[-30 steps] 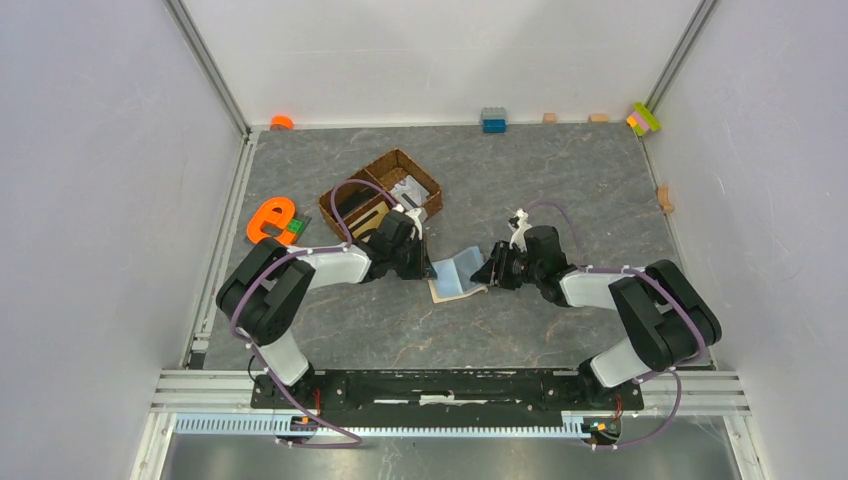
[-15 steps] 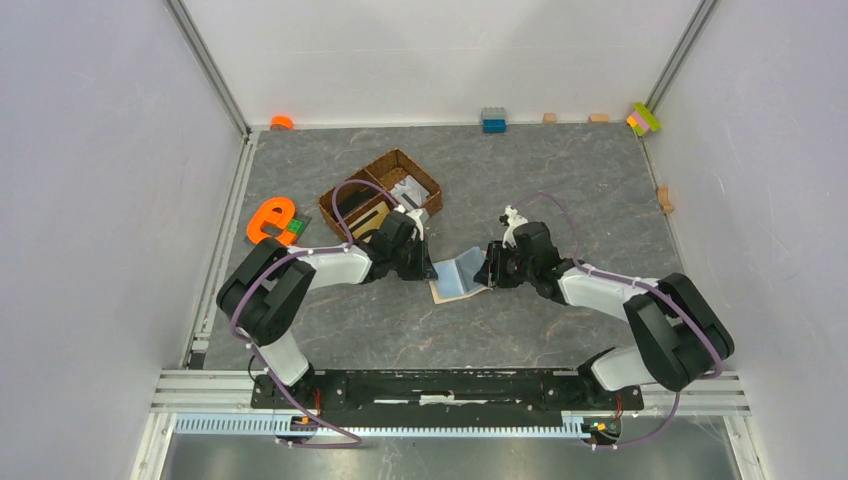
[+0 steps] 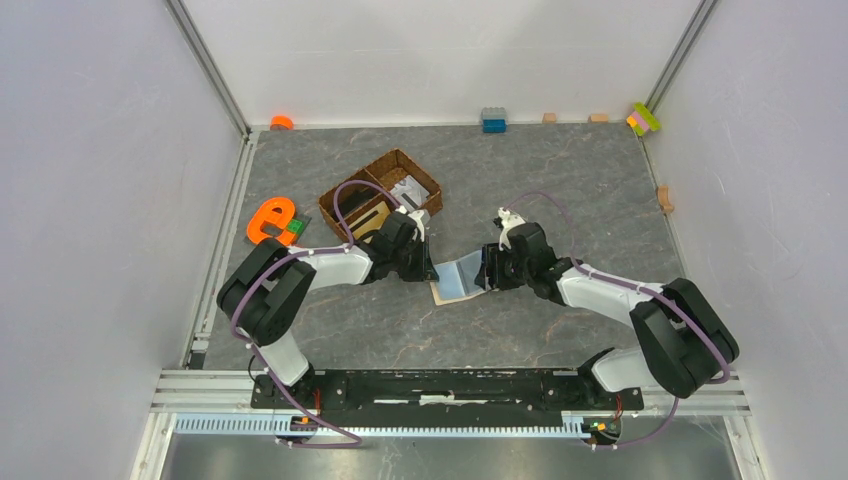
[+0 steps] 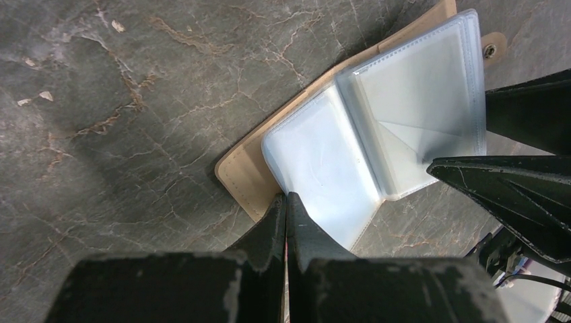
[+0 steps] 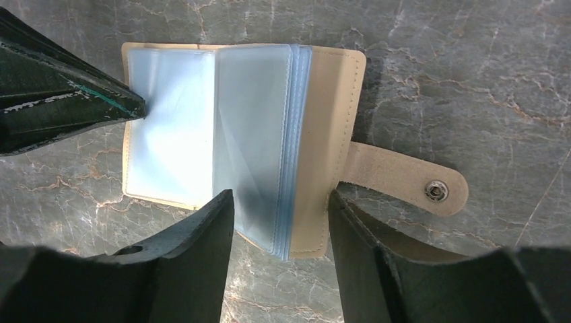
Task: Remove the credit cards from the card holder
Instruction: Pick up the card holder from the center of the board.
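The beige card holder (image 3: 458, 275) lies open on the table's middle, its clear sleeves (image 4: 323, 168) fanned out and its snap tab (image 5: 404, 178) flat to the right. No credit cards show; the sleeves look clear. My left gripper (image 4: 286, 196) is shut, its tips pressing on the left sleeve page near the cover's corner; it also shows in the right wrist view as the left gripper (image 5: 138, 108). My right gripper (image 5: 280, 194) is open and straddles the near edge of the right half, one finger over the sleeves, the other beside the cover (image 5: 323, 134).
A brown wicker basket (image 3: 395, 153) stands just behind my left arm. An orange letter toy (image 3: 268, 218) lies at the left. Small blocks (image 3: 493, 120) and coloured bricks (image 3: 644, 118) sit along the back wall, and a wooden piece (image 3: 664, 197) at the right edge.
My right gripper has shifted slightly at the card holder and its jaws have widened. My left gripper has stayed shut in the same spot.
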Motion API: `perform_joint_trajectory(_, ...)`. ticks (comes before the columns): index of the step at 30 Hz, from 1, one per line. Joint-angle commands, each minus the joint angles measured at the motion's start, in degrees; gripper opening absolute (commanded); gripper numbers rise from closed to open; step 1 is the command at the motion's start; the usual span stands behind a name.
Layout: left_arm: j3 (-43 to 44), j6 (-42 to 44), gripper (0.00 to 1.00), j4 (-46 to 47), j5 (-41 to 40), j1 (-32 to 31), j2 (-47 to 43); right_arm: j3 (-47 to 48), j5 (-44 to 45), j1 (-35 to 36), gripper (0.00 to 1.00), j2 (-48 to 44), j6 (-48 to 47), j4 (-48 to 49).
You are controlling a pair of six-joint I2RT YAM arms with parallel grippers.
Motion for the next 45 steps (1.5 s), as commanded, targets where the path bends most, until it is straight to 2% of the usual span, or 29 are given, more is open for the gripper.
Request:
perform_joint_trajectory(1, 0.73, 0.90, 0.02, -2.58, 0.48, -0.38, 0.60, 2.69, 0.94, 1.33, 0.57, -1.46, -1.96, 0.25)
perform_joint_trajectory(7, 0.74, 0.88, 0.02, -2.58, 0.47, -0.48, 0.65, 3.47, 2.60, 3.29, 0.57, -1.87, -2.68, -0.22)
perform_joint_trajectory(8, 0.74, 0.90, 0.02, -2.57, 0.55, -0.48, 0.75, 3.73, 3.20, 3.69, 0.58, -1.87, -2.86, -0.31)
perform_joint_trajectory(11, 0.91, 0.97, 0.02, -2.59, 0.64, -0.54, 0.90, 4.89, 6.24, 4.76, 0.74, -2.00, -3.33, -3.24)
perform_joint_trajectory(12, 0.92, 0.97, 0.02, -2.59, 0.64, -0.56, 0.96, 5.04, 6.68, 4.96, 0.76, -2.18, -3.59, -3.36)
perform_joint_trajectory(16, 1.00, 1.07, 0.02, -2.59, 0.64, -0.61, 0.93, 5.70, 9.87, 5.51, 0.77, -3.22, -4.14, -4.83)
perform_joint_trajectory(21, 1.10, 1.04, 0.02, -2.56, 0.70, -0.65, 1.00, 4.85, 7.92, 5.85, 0.73, -3.58, -4.21, -2.57)
perform_joint_trajectory(28, 1.09, 1.03, 0.02, -2.57, 0.55, -0.65, 0.97, 6.24, 14.29, 6.40, 0.87, -5.35, -4.19, -7.01)
perform_joint_trajectory(32, 1.09, 1.08, 0.02, -2.54, 0.64, -0.65, 1.04, 4.77, 11.94, 6.35, 0.85, -6.65, -4.04, -4.55)
perform_joint_trajectory(38, 1.13, 1.09, 0.02, -2.58, 0.70, -0.65, 0.99, 6.22, 8.03, 5.84, 0.80, -1.63, -3.83, -4.73)
perform_joint_trajectory(45, 1.37, 1.09, 0.02, -2.54, 0.66, -0.65, 1.81, 2.94, 6.21, 3.34, 0.82, -2.77, -2.34, -0.98)
